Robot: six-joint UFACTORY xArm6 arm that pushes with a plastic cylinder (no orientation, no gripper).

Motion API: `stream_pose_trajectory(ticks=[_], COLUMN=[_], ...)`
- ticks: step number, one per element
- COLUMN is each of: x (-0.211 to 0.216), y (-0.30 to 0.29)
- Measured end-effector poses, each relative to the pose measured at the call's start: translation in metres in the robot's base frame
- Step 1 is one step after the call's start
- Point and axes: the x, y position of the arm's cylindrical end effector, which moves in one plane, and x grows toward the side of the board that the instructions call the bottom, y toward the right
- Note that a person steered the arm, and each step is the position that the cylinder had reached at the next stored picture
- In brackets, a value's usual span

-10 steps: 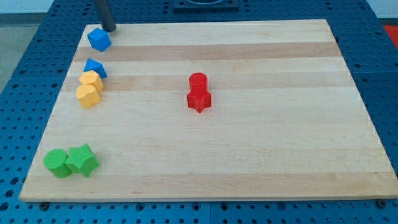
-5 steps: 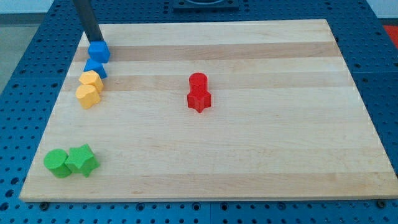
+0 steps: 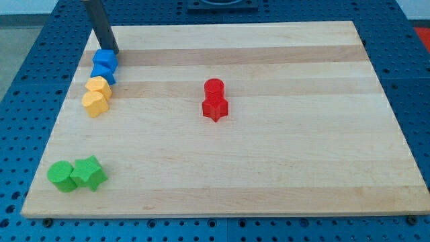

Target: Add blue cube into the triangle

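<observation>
- Rod coming in from the view's top left, slanting down to the board; my tip (image 3: 112,52) sits just above and a shade to the right of the blue cube (image 3: 105,59), touching it or as near as makes no difference
- no claw on this arm, just the bare rod, so nothing to open or close
- blue cube near the board's upper left corner, pressed right up against the blue triangular block (image 3: 103,73) just below it; the two blues read almost as one lump
- below them the first yellow block (image 3: 99,87) and the second yellow block (image 3: 94,103), touching each other, making a column down the left edge with the blues
- green round block (image 3: 62,176) and green angular block (image 3: 89,173) side by side at the view's bottom left, well apart from the column
- red cylinder (image 3: 213,88) with the red star-like block (image 3: 215,107) tucked under it, mid-board
- wooden board (image 3: 302,154) lying on a blue perforated table (image 3: 20,81)
</observation>
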Motion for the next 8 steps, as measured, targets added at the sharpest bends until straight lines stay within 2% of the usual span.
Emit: stream_pose_trajectory(ticks=[3, 4, 5, 6, 7, 8], x=[0.009, -0.035, -0.060, -0.060, -0.057, -0.047], y=[-0.001, 0.020, 0.051, 0.051, 0.077, 0.165])
